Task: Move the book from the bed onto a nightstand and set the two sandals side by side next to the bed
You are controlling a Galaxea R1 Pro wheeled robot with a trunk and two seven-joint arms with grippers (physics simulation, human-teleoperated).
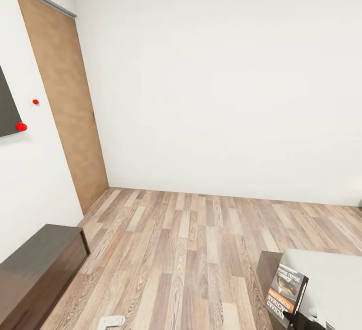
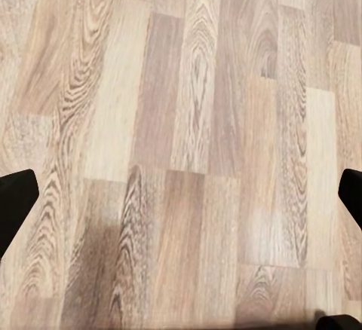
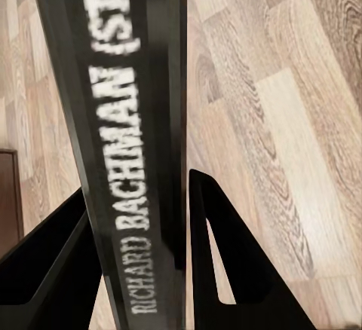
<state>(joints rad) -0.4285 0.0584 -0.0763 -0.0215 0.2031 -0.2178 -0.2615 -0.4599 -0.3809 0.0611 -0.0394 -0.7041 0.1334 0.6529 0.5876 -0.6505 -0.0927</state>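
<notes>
currently the right gripper (image 3: 139, 262) is clamped on the book (image 3: 121, 119), one finger each side, spine lettering "richard bachman" running up between them. on the head view the book (image 1: 286, 289) sits upright at the lower right, held off the floor in front of the off-white bed (image 1: 332, 280) corner and its dark frame. judgement: thin paperback, light, cover likely a bit slick and the block flexes, so a pinch across the thickness near the spine is the right hold; gripping far out at the page edge would let it sag or fan. left gripper (image 2: 181, 194) is spread wide with nothing in it, pointing down at the wood-plank floor (image 2: 181, 119). further out: a long low dark bench (image 1: 35, 264) on the left, then a brown door (image 1: 65, 104) and bare white wall (image 1: 226, 79). no nightstand visible, so the robot likely needs to turn before placing.
</notes>
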